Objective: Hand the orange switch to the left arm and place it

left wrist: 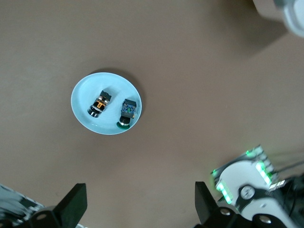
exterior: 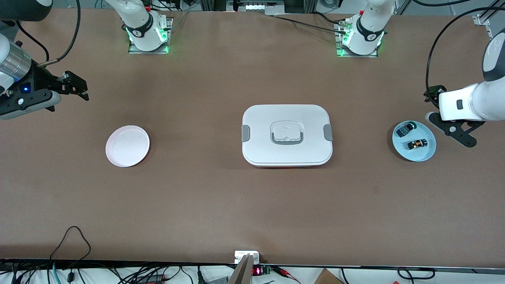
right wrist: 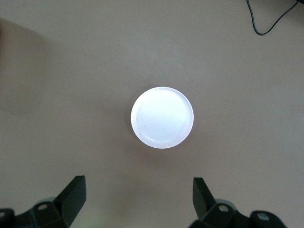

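Toward the left arm's end of the table sits a round pale-blue plate (exterior: pixel 427 153), and lying in it is the orange switch (exterior: pixel 417 144), a tiny black component with an orange-yellow band. Just beside it in the same plate, farther from the front camera, rests a small black-and-grey component with a green top (exterior: pixel 406 128). The left gripper (exterior: pixel 453 128) hangs up in the air beside that plate, its black fingers (left wrist: pixel 72 205) spread wide and holding nothing. At the middle of the table stands the box (exterior: pixel 287 135), a large white rounded-rectangle container with grey side latches, well apart from both plates. Toward the right arm's end lies a round pink plate (exterior: pixel 127 146), bare. The right gripper (exterior: pixel 77 87) hovers up high over the table near that pink plate, claw wide apart.
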You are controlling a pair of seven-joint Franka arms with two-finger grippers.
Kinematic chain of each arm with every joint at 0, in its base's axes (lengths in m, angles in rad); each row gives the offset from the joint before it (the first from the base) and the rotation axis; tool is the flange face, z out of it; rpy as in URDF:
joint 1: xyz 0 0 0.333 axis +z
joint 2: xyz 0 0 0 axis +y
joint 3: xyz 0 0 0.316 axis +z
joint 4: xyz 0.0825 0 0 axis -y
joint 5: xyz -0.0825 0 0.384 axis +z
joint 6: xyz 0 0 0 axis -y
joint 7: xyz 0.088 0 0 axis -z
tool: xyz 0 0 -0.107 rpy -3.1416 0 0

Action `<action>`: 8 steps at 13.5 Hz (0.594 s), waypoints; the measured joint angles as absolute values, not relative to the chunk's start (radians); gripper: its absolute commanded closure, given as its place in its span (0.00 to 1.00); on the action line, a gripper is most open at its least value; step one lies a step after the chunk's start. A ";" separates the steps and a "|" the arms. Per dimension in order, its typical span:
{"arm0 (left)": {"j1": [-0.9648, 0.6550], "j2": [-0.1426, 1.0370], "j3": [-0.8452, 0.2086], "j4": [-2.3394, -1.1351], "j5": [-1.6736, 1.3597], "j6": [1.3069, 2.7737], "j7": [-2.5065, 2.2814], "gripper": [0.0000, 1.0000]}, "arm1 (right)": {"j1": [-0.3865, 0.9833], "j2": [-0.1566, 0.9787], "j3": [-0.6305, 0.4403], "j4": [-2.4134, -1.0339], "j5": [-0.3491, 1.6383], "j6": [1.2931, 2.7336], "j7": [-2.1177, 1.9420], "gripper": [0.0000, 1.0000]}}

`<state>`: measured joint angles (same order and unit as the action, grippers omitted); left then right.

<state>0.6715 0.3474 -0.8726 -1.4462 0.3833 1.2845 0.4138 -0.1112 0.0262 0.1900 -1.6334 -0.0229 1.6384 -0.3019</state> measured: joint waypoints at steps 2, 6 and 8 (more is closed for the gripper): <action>0.671 0.348 -0.895 -1.432 0.383 1.283 0.324 0.00 | -0.098 0.026 0.195 -1.630 -0.023 1.635 -0.300 0.00; 0.618 0.327 -0.868 -1.390 0.342 1.274 0.170 0.00 | -0.067 0.026 0.198 -1.629 -0.023 1.614 -0.218 0.00; 0.462 0.287 -0.670 -1.389 0.235 1.280 0.081 0.00 | -0.066 0.026 0.197 -1.629 -0.024 1.614 -0.210 0.00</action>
